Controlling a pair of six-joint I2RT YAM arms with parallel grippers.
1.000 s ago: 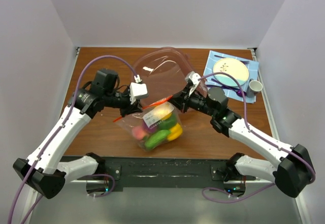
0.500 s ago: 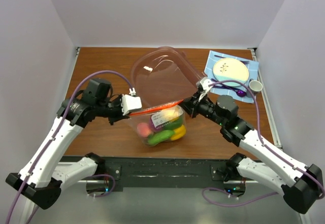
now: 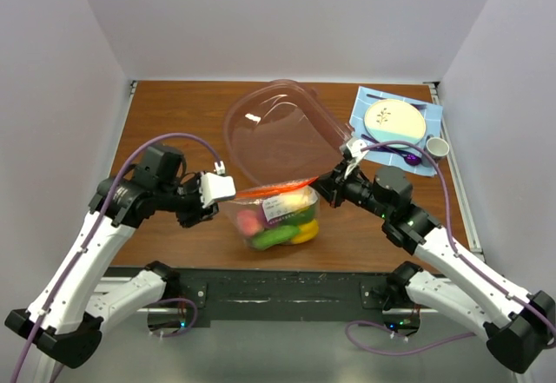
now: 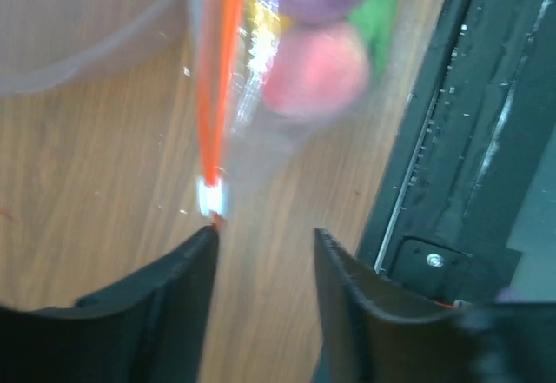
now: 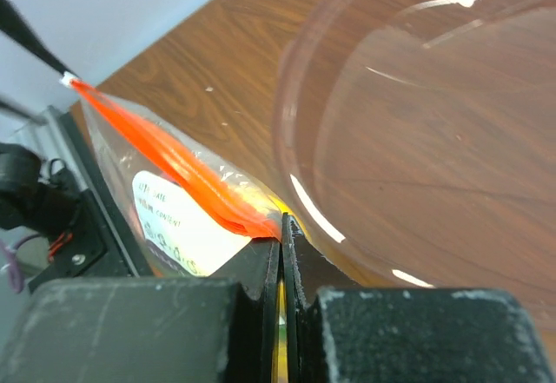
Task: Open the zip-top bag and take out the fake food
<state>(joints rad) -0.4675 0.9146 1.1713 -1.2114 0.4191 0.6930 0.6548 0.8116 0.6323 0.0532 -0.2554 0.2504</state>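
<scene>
the zip-top bag (image 3: 276, 214) sits on the wooden table (image 3: 174, 122) toward 6 o'clock, just in front of the large clear bowl (image 3: 278, 131), which lies at 12 o'clock from it. its orange zip strip (image 3: 276, 188) is stretched along the top. the fake food (image 3: 280, 225) is inside: a pink peach (image 3: 248, 221) at the 9 o'clock side, a green piece (image 3: 271, 238) low down, and a yellow one (image 3: 305, 232) at 4 o'clock.

the right gripper (image 3: 320, 185) is at the bag's 2 o'clock corner, its fingers pressed tight together on the end of the strip. the left gripper (image 3: 219, 202) is at 9 o'clock. in the wrist view its fingers stand apart, with the strip's white-tipped end just at one fingertip (image 4: 207, 237) and nothing pinched.

a plate (image 3: 395, 120), a blue mat (image 3: 365, 103) and a cup (image 3: 437, 147) lie at 2 o'clock on the table.
</scene>
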